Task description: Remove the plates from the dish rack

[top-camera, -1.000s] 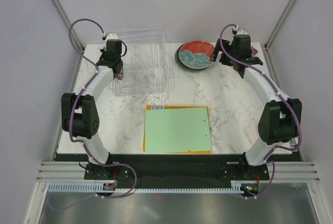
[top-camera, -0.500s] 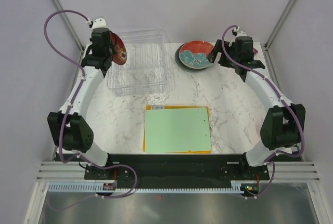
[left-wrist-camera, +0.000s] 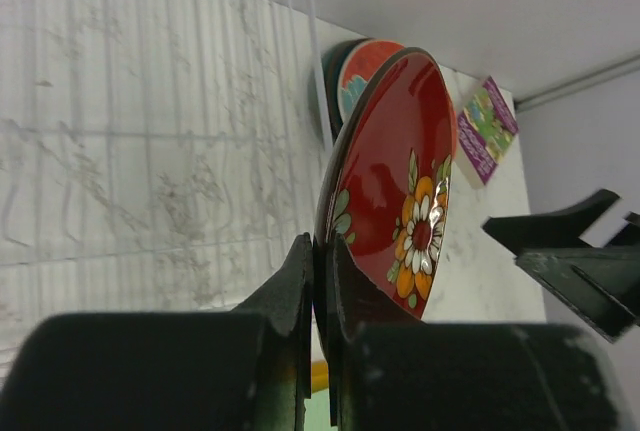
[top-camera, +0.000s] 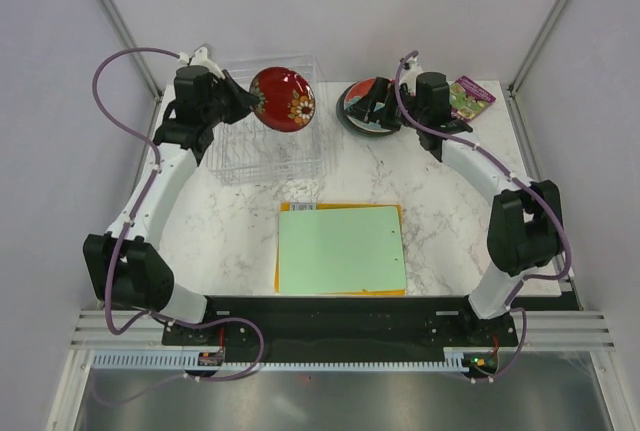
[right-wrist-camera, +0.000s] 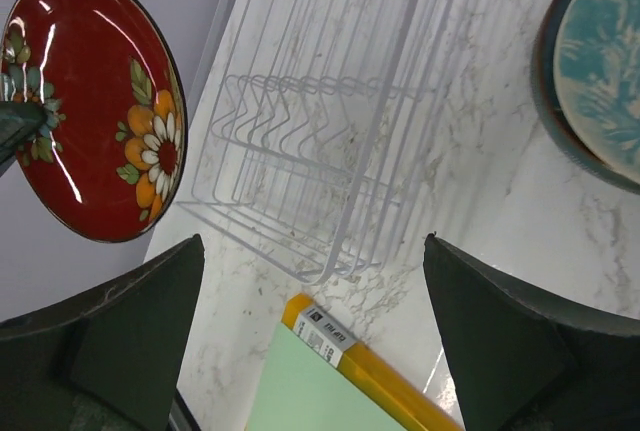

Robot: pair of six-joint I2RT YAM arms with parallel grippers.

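Biggest worry here is the grip. The small dark red plate (top-camera: 283,98) is pinched only by a thin bit of its rim. The left jaws are clamped shut on that edge, low in the left wrist view, and the rest of the disc sticks out past them roughly on edge. With that much plate hanging off a rim pinch, a quick swing or a nudge could make it pivot or slide out. A drop would land on the dish rack (top-camera: 270,136) or the marble tabletop (top-camera: 430,191) and likely chip it.

In the top view the plate hangs in the upper middle of the frame, over the rack's far right corner. That puts it still over the rack, left of the stack of plates (top-camera: 362,113). The rack's dividers look bare in the right wrist view, so this is probably the last one out.

Second worry is traffic. The right jaws are spread wide with nothing in them, moving toward the held plate over the stack and partly covering it from above. If the left arm carries the plate straight over there, it could clip them. In the right wrist view the plate sits in the upper left corner, well outside the gap between those jaws.

Letting go before it's turned flat could also send it rolling.
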